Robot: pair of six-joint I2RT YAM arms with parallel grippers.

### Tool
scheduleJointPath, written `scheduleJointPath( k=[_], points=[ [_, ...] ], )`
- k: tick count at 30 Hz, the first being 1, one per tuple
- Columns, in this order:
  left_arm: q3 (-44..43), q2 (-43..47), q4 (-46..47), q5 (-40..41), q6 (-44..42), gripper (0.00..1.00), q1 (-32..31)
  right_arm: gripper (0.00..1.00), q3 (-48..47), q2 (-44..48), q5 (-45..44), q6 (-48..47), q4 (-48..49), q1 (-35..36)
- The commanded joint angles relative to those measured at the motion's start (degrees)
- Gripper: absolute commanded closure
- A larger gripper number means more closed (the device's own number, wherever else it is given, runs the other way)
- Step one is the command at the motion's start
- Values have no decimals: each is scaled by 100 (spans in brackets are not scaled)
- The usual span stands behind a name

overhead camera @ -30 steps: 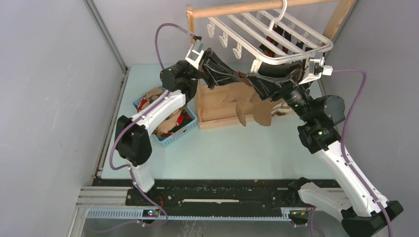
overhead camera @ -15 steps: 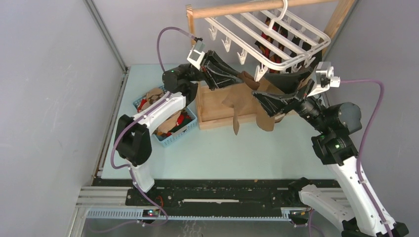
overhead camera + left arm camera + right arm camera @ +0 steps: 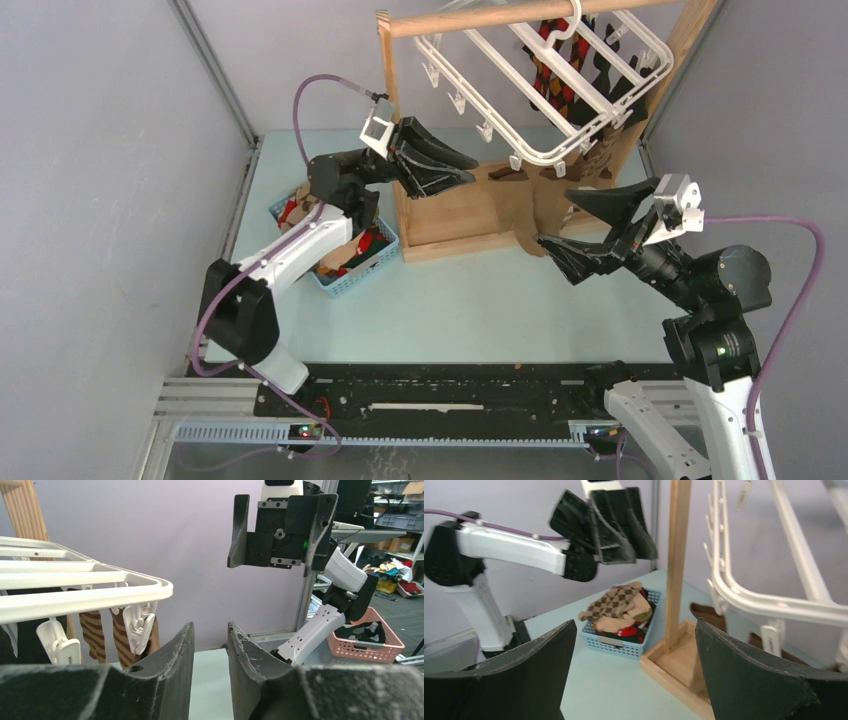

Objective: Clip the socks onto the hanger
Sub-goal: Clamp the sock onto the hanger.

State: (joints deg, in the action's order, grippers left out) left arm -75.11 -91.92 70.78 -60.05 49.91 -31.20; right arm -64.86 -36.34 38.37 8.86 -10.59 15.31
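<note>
The white hanger (image 3: 545, 95) hangs tilted from the wooden rail. A red-black argyle sock (image 3: 560, 72) hangs under its far side. A tan sock (image 3: 527, 208) hangs from a clip on its near edge. My left gripper (image 3: 474, 169) is open and empty, just left of that sock. In the left wrist view (image 3: 211, 625) nothing sits between the fingers, and brown striped socks (image 3: 92, 632) hang from clips (image 3: 137, 627). My right gripper (image 3: 555, 218) is wide open and empty, right of and below the tan sock; its wrist view (image 3: 634, 625) shows the hanger's rim (image 3: 764, 600).
A blue mesh basket (image 3: 352, 262) holding more socks (image 3: 616, 605) sits left of the wooden stand's base (image 3: 450, 215). The stand's post (image 3: 676, 565) rises between basket and hanger. Grey walls close in on both sides.
Both grippers let go of the tan sock and drew back, left one leftward, right one down and right with its jaws opening wide. The hanger swung; the sock hangs from it.
</note>
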Motion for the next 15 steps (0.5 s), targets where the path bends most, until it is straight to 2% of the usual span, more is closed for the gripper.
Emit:
scheduleJointPath(
  k=[1,5,7,8,12,13,14,15],
  points=[
    [358,570,-475,217,-598,65,9,3,3,204,112,-337,-631,-431],
    [808,1148,-1472,396,-1492,63,-18,2,22,355,187,-402,-955,-808],
    [1052,1495,-2379,600,-2247,58,-98,2,114,416,249,-411,-1076,-955],
    [1166,1740,-2852,732,-2853,55,-141,2,180,466,328,-429,-1076,-1040],
    [1452,2290,-4438,1363,-4230,40,-342,2,426,531,910,-741,-1085,-1119],
    [1503,2368,-4573,1470,-4325,26,-350,1,506,552,1086,-848,-1034,-1114],
    [1552,2432,-4642,1529,-4381,4,-351,1,582,573,1260,-1060,-982,-1105],
    [1576,2486,-4697,1591,-4407,1,-350,1,682,595,1453,-1254,-899,-1090]
  ],
)
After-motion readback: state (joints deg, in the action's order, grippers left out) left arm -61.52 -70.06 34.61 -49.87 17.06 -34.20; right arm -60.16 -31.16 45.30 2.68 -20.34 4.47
